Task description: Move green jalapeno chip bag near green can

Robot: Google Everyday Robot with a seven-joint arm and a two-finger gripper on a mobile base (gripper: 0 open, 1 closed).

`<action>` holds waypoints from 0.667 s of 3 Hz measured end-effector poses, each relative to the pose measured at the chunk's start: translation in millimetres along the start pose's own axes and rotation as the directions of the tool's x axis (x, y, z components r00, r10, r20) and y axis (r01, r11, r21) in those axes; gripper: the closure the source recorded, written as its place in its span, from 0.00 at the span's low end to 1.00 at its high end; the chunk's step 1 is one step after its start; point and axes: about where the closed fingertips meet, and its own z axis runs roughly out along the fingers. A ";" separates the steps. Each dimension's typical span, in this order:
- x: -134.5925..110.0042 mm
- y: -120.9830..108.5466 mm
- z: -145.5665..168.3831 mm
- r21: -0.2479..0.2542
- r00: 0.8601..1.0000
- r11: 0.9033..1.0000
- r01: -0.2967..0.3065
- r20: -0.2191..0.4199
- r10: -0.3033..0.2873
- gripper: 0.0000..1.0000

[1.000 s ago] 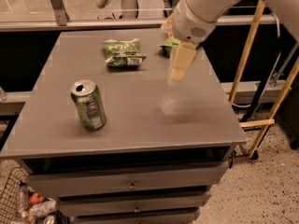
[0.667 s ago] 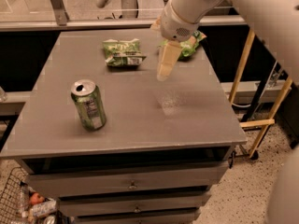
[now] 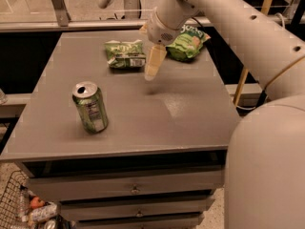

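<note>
Tool (image 3: 151,73) hovers above tabletop (image 3: 190,113), spread wide. Chip bag (image 3: 125,54) just beside it, untouched. Best: center over bag's middle, descend straight. Can (image 3: 90,107) well apart.

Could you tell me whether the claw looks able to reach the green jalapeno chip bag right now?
Probably yes: the claw hangs just beside the green jalapeno chip bag with nothing between them. The brighter green bag lies on the claw's other side and the green can stands well clear.
</note>
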 end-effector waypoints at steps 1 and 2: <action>-4.9 -5.6 23.5 -0.022 1.000 1.000 0.009 -0.012 -0.009 0.00; -10.5 -7.7 37.5 -0.033 1.000 0.999 0.014 -0.023 -0.015 0.18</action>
